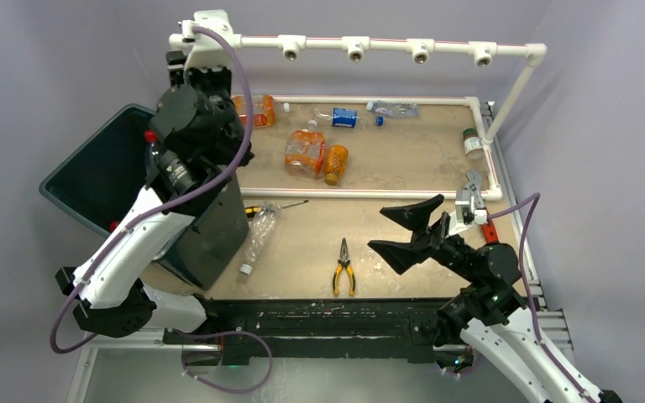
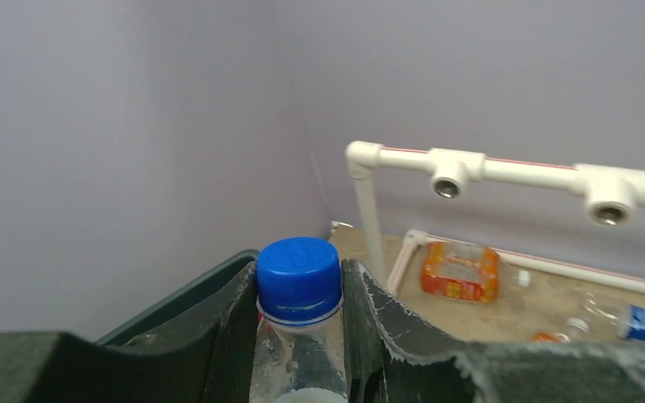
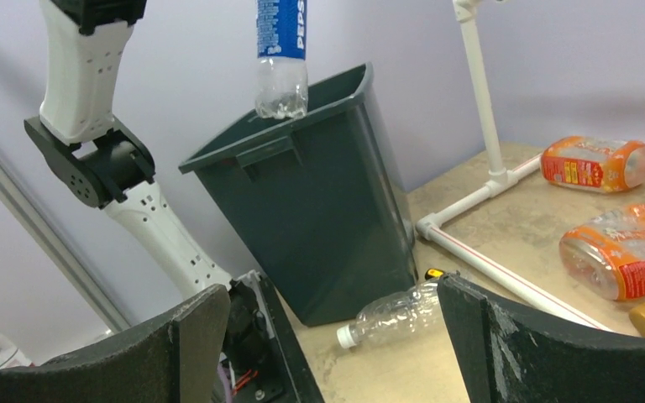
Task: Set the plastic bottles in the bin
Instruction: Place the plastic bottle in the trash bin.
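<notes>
Held item: blue-capped bottle [image 3: 280, 67], clear plastic with a blue label, gripped at the neck by the left gripper [image 2: 299, 277]. The jaws are narrow and clamped on it, with the cap standing out between the two fingers. The bottle hangs base down over the bin [image 3: 327, 218], its base about level with the rim in the right wrist view and touching neither wall. The bin is dark with tapering walls, open at the top, and stands at the left end of the tabletop [image 1: 403, 172]. The right gripper [image 1: 399, 228] hovers above the near right part of the tabletop with its jaws spread wide and nothing between them, facing the bin. A crushed clear bottle [image 1: 258, 235] with a white cap lies on its side just beside the bin's right wall. Inside the white pipe frame [image 1: 369, 193] are several more:
- a large orange bottle [image 1: 305, 154], flattened;
- a small orange bottle [image 1: 336, 164] just beside it;
- a rear orange bottle [image 1: 256, 110], partly hidden by the left arm;
- a blue-labelled bottle [image 1: 344, 117];
- a clear flattened bottle [image 1: 393, 107] by the far rail;
- a green-capped bottle [image 1: 473, 143] at the right rail.

The pliers [image 1: 343, 269], yellow-handled, lie near the front edge between the crushed clear bottle and the right gripper. A slim tool [image 1: 277, 206] with a yellow-and-black handle lies along the frame's near rail.
</notes>
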